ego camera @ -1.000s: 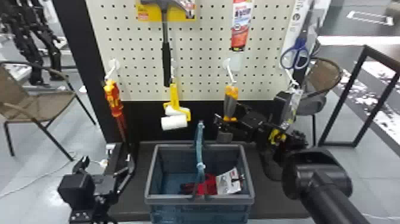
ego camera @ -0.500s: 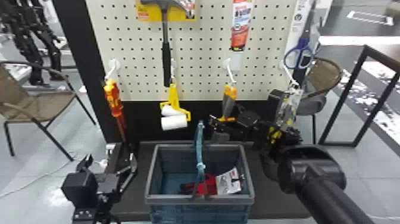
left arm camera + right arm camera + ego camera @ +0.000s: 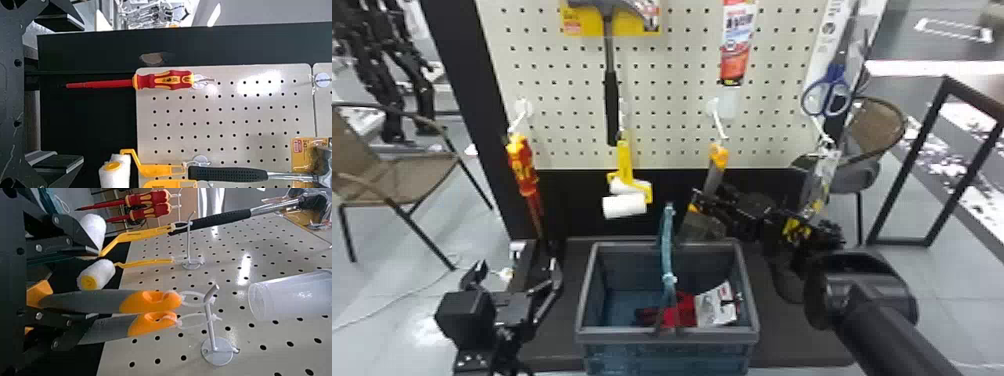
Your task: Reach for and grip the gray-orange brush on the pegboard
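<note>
Right gripper (image 3: pixel 699 199) has its jaws parted, one on either side of a gray-orange brush (image 3: pixel 714 179), with a gap visible in the right wrist view between the handle and one of the fingers (image 3: pixel 80 248). The brush hangs by a loop from a hook (image 3: pixel 211 325) on the pegboard (image 3: pixel 672 115), its orange end up and its wider end down. Its long axis runs nearly upright, leaning so that the lower end sits further left in the head view. A second brush (image 3: pixel 107 329) hangs just beside it. Left gripper (image 3: pixel 514 272) is parked at the lower left, spread wide.
</note>
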Robot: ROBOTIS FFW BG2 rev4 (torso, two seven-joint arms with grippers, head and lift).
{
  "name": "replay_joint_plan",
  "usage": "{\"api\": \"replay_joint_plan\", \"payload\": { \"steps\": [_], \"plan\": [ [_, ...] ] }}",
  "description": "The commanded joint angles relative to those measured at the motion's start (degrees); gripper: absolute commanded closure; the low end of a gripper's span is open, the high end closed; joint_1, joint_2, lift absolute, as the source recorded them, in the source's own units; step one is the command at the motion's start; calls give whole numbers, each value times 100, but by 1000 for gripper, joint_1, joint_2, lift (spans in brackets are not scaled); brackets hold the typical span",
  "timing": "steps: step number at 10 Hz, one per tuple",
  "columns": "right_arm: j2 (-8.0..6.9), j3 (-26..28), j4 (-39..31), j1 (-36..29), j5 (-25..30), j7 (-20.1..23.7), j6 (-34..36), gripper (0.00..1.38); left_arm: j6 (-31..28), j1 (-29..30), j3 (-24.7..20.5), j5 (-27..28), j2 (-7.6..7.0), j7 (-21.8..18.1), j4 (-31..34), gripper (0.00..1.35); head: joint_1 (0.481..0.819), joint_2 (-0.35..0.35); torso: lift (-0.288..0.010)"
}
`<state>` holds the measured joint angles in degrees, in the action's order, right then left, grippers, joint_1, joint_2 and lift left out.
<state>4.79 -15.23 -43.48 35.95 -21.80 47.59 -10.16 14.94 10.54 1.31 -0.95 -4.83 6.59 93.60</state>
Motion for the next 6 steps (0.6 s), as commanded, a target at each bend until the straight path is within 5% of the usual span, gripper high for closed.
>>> {"api": "replay_joint_plan", "payload": {
  "steps": [1,6],
  "plan": [
    [4,20,42,-9,9,-22,-47,1200,0,1,0,-2,0,0,0,122,549,0,-100],
    [22,28,59,-18,18,-31,-56,1200,9,10,-8,-11,0,-9,0,124,549,0,-100]
  ]
}}
